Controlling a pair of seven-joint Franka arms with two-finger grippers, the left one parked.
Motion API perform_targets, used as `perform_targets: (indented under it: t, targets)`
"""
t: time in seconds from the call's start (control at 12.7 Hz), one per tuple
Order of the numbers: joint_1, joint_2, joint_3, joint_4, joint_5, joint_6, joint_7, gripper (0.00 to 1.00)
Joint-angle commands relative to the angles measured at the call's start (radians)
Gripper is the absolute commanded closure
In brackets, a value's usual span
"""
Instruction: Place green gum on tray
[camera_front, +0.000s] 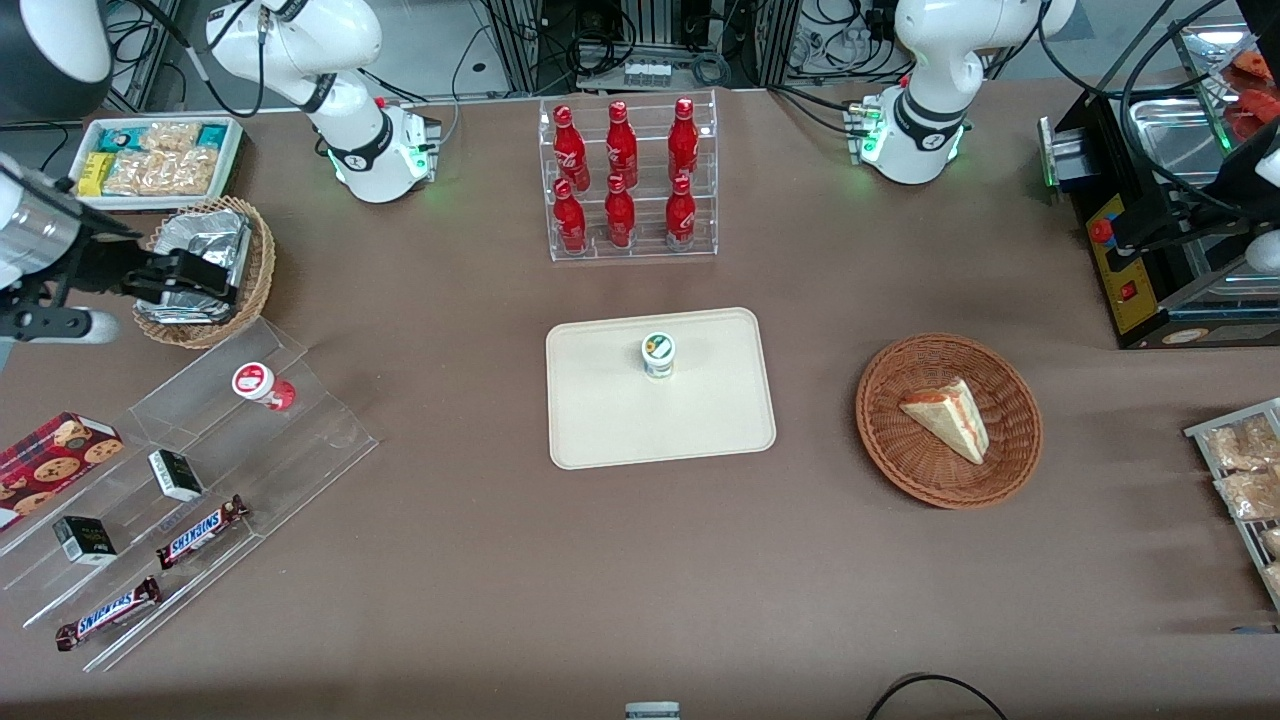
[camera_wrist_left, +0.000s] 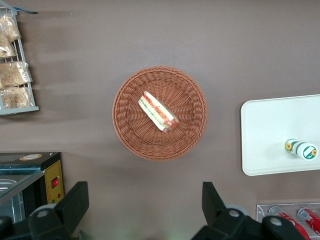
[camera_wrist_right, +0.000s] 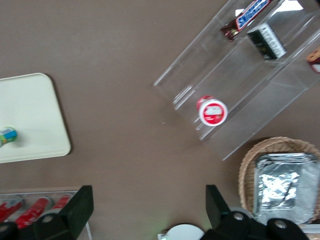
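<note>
Green gum (camera_front: 658, 354) upright on tray (camera_front: 600, 430); fingers (camera_front: 195, 283) well apart, spread.

Green gum (camera_wrist_right: 7, 135) upright on tray (camera_wrist_right: 35, 120), claw (camera_wrist_right: 150, 212) spread wide above table (camera_wrist_right: 120, 65)

**Brown table (camera_front: 450, 580): surface inventory, front view**
Cream tray (camera_front: 600, 420) at frame centre. Cola bottle rack (camera_front: 650, 180) at upper centre. Sandwich basket (camera_front: 880, 440) toward the parked arm's end. Clear stepped stand (camera_front: 330, 430), foil-pack basket (camera_front: 262, 270) and snack bin (camera_front: 236, 160) toward the working arm's end. Gripper (camera_wrist_right: 149, 190), fingers apart, above the foil-pack basket.

Six cola bottles (camera_front: 622, 180), two Snickers bars (camera_front: 200, 531), two wicker baskets (camera_front: 948, 420).
</note>
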Motion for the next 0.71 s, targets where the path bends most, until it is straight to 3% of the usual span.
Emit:
perform_targets:
  t: [0.0,0.16,0.63]
  targets:
    - [-0.03,0.057,0.003,0.07,-0.04,-0.016,-0.037,0.0]
    - [-0.094,0.076,0.013,0.076,-0.031,-0.015,-0.101,0.0]
    - [-0.082,0.089,0.01,0.077,-0.027,-0.007,-0.105,0.0]
